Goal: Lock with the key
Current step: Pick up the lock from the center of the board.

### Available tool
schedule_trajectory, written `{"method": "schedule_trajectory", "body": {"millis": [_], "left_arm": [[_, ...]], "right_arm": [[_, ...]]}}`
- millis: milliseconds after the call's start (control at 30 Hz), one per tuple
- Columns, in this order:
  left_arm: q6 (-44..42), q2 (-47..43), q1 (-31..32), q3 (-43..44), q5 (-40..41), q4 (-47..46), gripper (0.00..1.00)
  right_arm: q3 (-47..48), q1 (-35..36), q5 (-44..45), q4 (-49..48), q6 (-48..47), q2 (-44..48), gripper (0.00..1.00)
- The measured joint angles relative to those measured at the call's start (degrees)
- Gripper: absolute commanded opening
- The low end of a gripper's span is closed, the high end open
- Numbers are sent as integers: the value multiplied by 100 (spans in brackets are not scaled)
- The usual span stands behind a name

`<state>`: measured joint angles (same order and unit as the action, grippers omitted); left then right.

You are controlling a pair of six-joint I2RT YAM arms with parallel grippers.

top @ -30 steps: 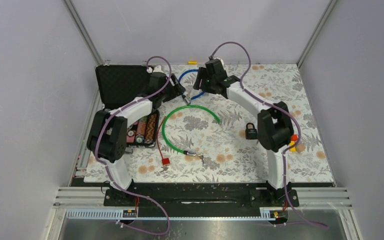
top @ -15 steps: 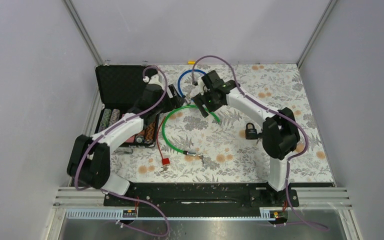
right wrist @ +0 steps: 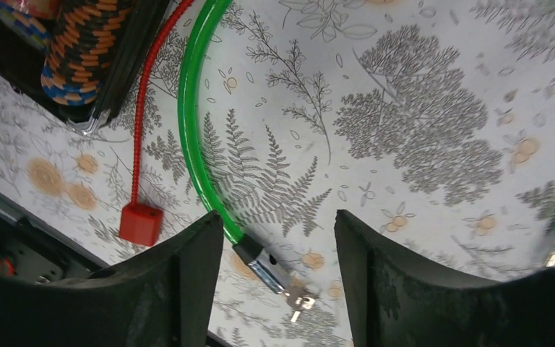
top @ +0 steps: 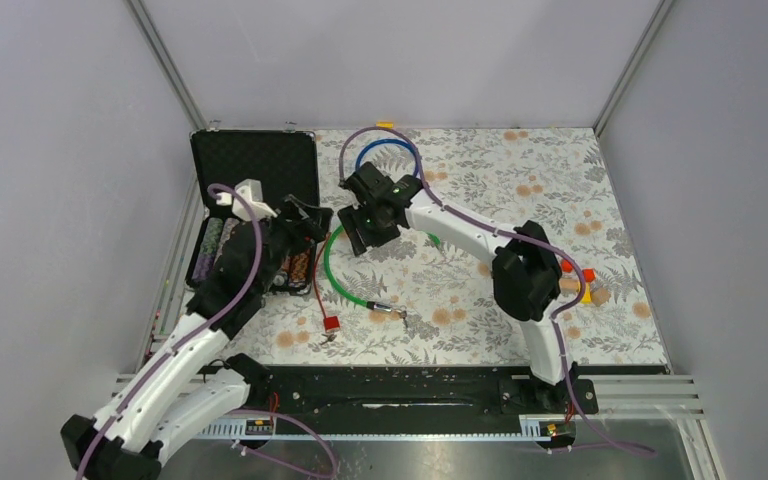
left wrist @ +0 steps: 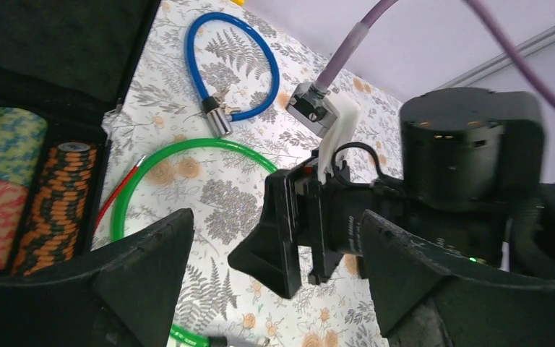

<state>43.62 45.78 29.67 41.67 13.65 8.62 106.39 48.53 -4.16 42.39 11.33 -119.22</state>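
Observation:
A green cable lock (top: 332, 262) lies in an arc mid-table. Its metal barrel end (top: 382, 307) has a small key (top: 407, 316) in it. My right gripper (top: 357, 235) hovers open over the arc's left side. In the right wrist view its fingers (right wrist: 181, 289) frame the barrel (right wrist: 264, 266) and key (right wrist: 300, 298), with a wide gap and nothing held. My left gripper (top: 318, 222) is open and empty just left of it, by the case edge. In the left wrist view (left wrist: 278, 289) it faces the right gripper (left wrist: 289, 231). The black padlock seen earlier is hidden.
An open black case (top: 250, 170) with stacked poker chips (left wrist: 58, 195) sits at the left. A blue cable lock (top: 362, 158) lies at the back. A red cable seal (top: 331, 323) lies near the front, left of the key. A small orange and yellow item (top: 587, 285) lies at the right.
Both grippers have left the blue cable at the back. The right one moved left and nearer over the green cable. The left arm drew back to the near left. The right arm now hides the padlock.

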Motion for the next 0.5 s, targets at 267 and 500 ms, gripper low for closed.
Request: {"method": "schedule_trajectory", "body": {"millis": [267, 500], "left_arm": [[-24, -1123, 7, 17, 433, 1318, 85], [-57, -1982, 7, 293, 680, 2365, 86]], "right_arm": [[-662, 378, 483, -809, 1725, -219, 62], [-581, 901, 973, -984, 2212, -564, 58]]}}
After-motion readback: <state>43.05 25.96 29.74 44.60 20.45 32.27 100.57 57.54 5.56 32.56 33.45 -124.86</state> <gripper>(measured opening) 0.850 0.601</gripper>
